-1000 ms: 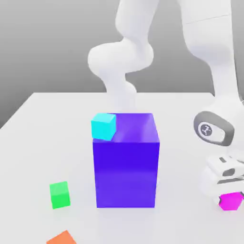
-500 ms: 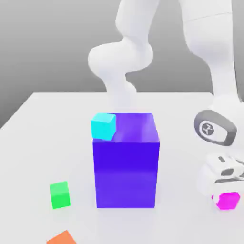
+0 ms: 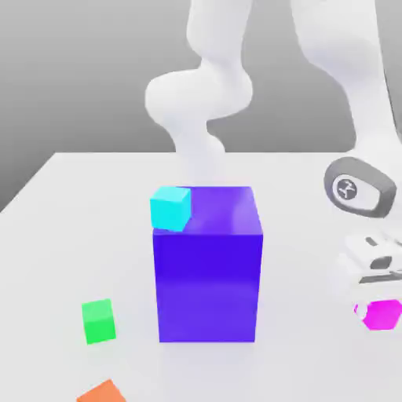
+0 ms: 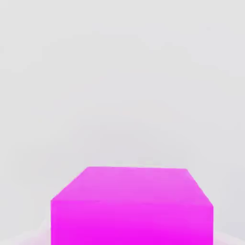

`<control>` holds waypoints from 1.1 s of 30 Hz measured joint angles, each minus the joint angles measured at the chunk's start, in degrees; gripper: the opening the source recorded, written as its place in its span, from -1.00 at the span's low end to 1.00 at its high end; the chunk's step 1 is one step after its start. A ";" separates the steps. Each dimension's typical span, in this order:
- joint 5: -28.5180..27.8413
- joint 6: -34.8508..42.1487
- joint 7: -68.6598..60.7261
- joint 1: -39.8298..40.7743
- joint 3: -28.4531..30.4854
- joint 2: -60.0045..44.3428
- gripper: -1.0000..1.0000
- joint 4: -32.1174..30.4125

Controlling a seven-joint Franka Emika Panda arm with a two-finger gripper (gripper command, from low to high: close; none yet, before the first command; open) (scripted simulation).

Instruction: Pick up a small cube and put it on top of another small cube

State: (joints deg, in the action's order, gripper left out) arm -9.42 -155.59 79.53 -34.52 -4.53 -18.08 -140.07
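Observation:
The small magenta cube [image 3: 382, 313] hangs a little above the white table at the exterior view's right, under my white hand. My gripper [image 3: 380, 305] is shut on it. In the hand view the same magenta cube [image 4: 131, 206] fills the near part of the picture over bare white table. The small green cube [image 3: 98, 320] rests on the table at the exterior view's left, well apart from my gripper, with the big blue-purple block between them.
A big blue-purple block [image 3: 207, 263] stands mid-table with a small cyan cube [image 3: 170, 208] at its top corner. A small orange cube [image 3: 102, 392] lies at the front edge, left. My white arm rises behind the block.
The magenta cube has risen off the table with my gripper shut on it. My hand has moved up and slightly toward the exterior view's right. Nothing else moved.

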 joint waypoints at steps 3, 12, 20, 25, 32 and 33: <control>2.66 -0.24 -1.96 1.13 -1.71 1.84 -1.00 -0.69; 16.93 6.14 -23.00 14.58 -0.51 10.61 -1.00 -0.56; 27.27 18.18 -49.78 30.88 4.93 18.02 -1.00 0.02; 31.40 25.94 -65.22 39.22 10.13 19.42 -1.00 0.28; 34.94 36.46 -86.09 51.89 16.21 16.62 -1.00 0.46; 34.81 37.38 -88.57 53.42 16.53 16.11 -1.00 0.32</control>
State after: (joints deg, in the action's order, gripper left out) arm 25.39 -118.21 -9.04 18.90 11.99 -1.96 -139.75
